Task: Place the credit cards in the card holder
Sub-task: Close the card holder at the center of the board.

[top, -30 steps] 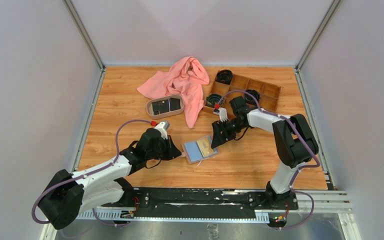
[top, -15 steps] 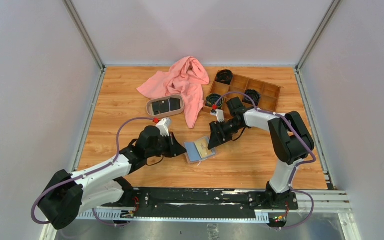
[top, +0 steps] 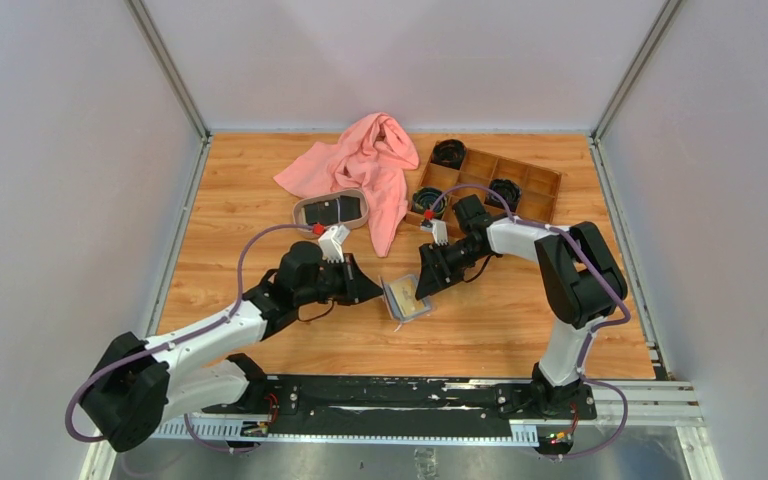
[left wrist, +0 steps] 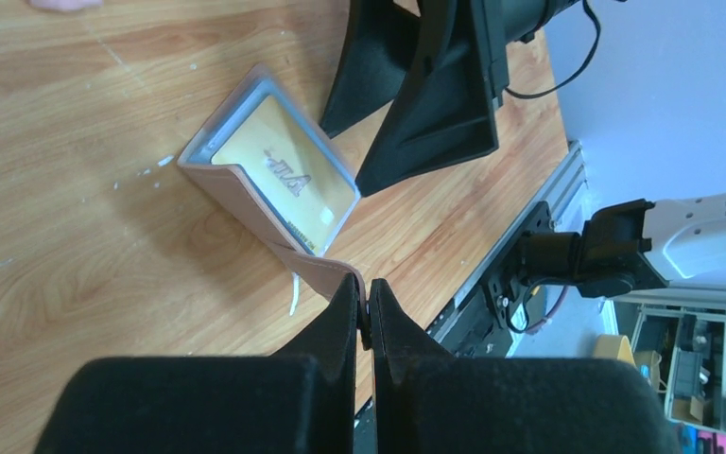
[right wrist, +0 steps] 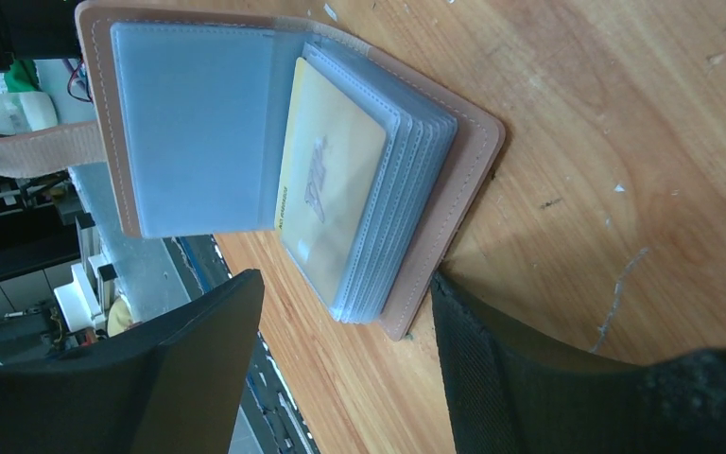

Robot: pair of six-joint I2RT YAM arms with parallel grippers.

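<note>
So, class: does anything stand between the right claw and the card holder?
Nothing visible does. The right claw is open and directly faces the open card holder, its pockets unobstructed. The left claw pinches the holder's strap from the opposite side.

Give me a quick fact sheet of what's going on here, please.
wallet: open on the table, one cover lifted
gold card: inside a clear sleeve of the wallet
left gripper: shut on the wallet's strap
right gripper: open, beside the wallet
dark cards: lying in the oval tray
also there: pink cloth, wooden box
</note>
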